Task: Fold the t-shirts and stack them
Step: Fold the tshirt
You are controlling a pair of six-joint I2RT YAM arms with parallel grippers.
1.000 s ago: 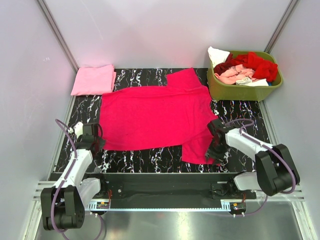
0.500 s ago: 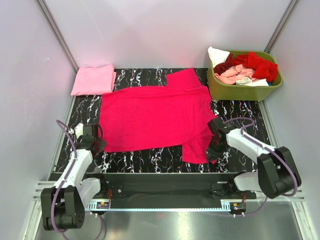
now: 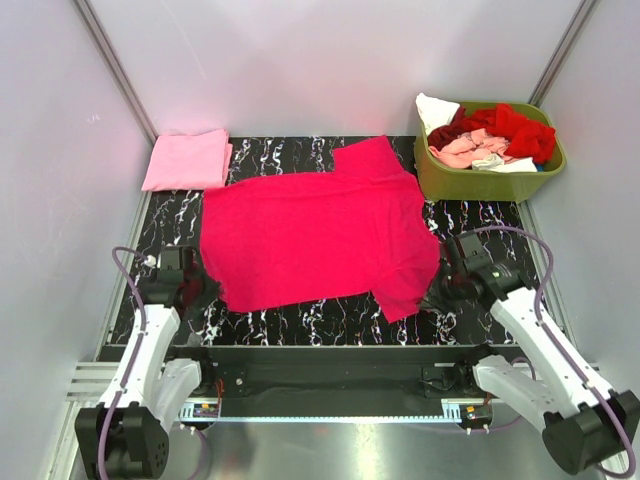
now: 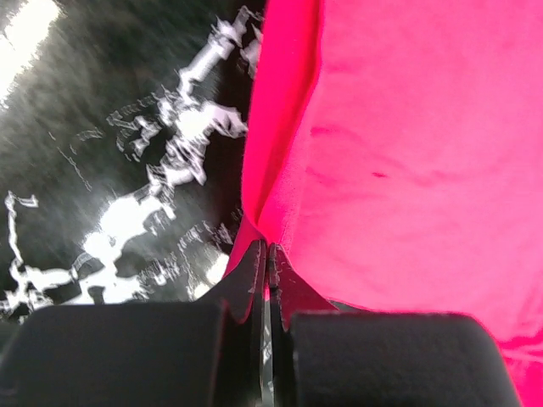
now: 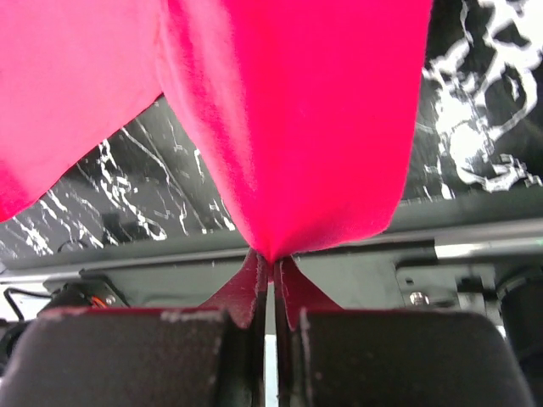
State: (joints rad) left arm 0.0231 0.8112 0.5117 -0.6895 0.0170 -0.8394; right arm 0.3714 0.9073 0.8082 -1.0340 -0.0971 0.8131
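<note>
T-shirts are seen in three places from the top external view. A light pink t-shirt is already folded and set at the far left corner of the table. A magenta t-shirt is spread flat across the middle. A heap of unfolded t-shirts in red, salmon and white is left in the green basket at the far right. One shirt is thus judged done, one is only at the start of its fold, and several are yet to be taken out. The left end effector is placed at the near left hem corner, and the right end effector at the near right sleeve.

From the left wrist view, the left end effector is shown pressed together on a thin edge of the magenta cloth, low over the table, with a ridge of cloth raised beside it.

From the right wrist view, the right end effector is likewise closed. A pinch of the magenta cloth is gathered into a peak at its tips and raised clear of the table. A first fold is judged to be the next step.
</note>
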